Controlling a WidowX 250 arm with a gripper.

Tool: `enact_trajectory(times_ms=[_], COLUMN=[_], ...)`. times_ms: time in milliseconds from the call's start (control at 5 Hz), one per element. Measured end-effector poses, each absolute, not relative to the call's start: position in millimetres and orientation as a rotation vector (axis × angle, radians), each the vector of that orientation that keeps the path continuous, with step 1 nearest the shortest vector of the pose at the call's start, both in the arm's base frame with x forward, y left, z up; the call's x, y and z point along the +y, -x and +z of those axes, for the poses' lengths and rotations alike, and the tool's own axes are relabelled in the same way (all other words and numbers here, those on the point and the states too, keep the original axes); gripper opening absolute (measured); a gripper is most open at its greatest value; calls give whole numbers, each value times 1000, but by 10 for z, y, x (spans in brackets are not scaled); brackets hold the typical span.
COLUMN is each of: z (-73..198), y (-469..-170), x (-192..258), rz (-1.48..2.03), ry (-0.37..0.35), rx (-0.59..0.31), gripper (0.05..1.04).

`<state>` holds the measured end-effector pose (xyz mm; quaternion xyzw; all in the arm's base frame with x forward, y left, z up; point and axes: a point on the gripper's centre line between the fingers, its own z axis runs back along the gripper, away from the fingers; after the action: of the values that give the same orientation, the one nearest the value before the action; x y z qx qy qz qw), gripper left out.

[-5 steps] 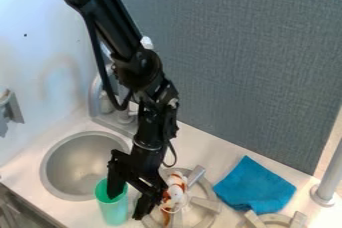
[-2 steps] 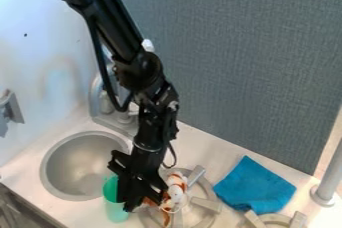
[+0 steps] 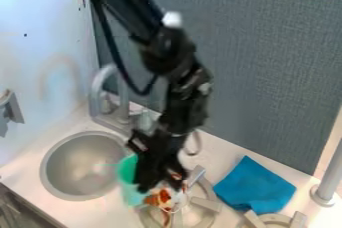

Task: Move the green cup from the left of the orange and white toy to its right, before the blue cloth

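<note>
Step, as judged: gripping and handling the green cup [image 3: 128, 188] | gripper [image 3: 141, 189] pinching cup's right wall | cup near, between sink [image 3: 77, 167] and left burner [image 3: 206, 204] | next move calls for firm hold, clearance from orange-white toy [image 3: 160, 199] just right | count: cup 1, toy 1, blue cloth [image 3: 254, 187] 1, sink 1, burners 2
</note>
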<state>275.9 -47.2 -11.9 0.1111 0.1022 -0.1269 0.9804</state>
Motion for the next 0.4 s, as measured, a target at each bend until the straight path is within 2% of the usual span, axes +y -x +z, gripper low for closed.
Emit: enact_trajectory(times_ms=[200, 400], z=[155, 178], y=[-2795, -2701], x=[-789, -1145], rz=[-342, -457], ry=[-207, -170], rx=[78, 17], gripper=[89, 89])
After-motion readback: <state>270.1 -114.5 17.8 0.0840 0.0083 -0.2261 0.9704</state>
